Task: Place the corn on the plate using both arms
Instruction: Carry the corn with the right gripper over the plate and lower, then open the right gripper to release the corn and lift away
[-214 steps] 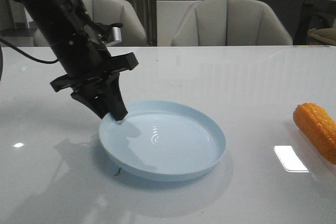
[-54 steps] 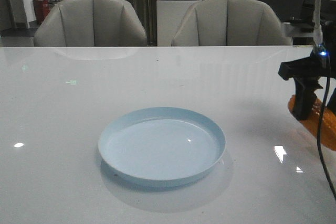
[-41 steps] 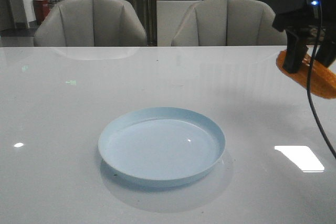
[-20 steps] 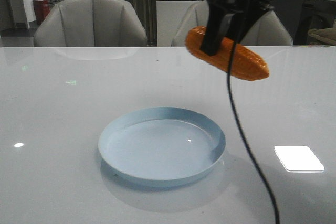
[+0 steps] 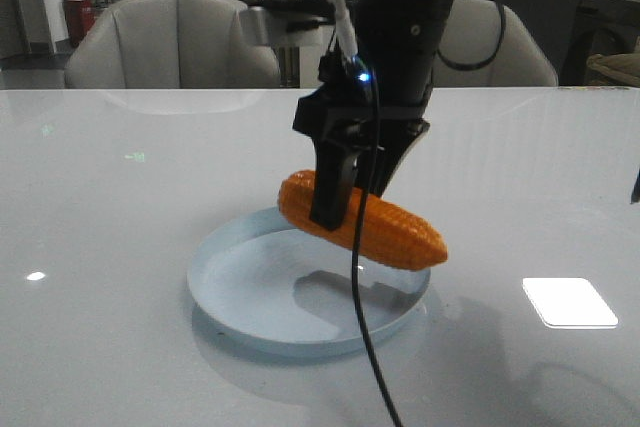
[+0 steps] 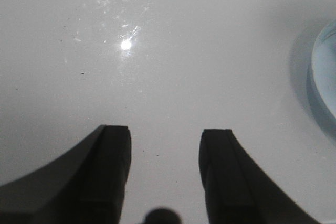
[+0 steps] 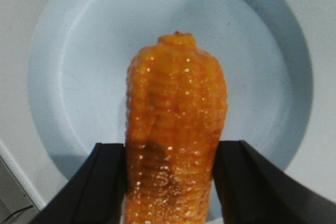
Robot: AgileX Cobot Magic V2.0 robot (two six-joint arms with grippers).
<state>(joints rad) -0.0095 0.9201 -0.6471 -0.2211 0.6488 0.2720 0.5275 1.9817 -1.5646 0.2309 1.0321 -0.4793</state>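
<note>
The orange corn (image 5: 365, 223) hangs just above the pale blue plate (image 5: 230, 287), tilted with its tapered end low to the right. My right gripper (image 5: 335, 209) is shut on the corn's thicker end. In the right wrist view the corn (image 7: 176, 129) sits clamped between the two black fingers (image 7: 105, 182), over the middle of the plate (image 7: 79, 77). My left gripper (image 6: 164, 145) is open and empty over bare white table, out of the front view. The plate's edge (image 6: 321, 77) shows at the side of the left wrist view.
The white glossy table (image 5: 120, 177) spreads all round the plate. A black cable (image 5: 365, 347) hangs from the right arm in front of the plate. Two grey chairs (image 5: 170, 42) stand behind the far table edge.
My right gripper has carried the corn left and down, from high above the far right of the plate to just over it. Earlier still it lifted the corn from the table's right edge.
</note>
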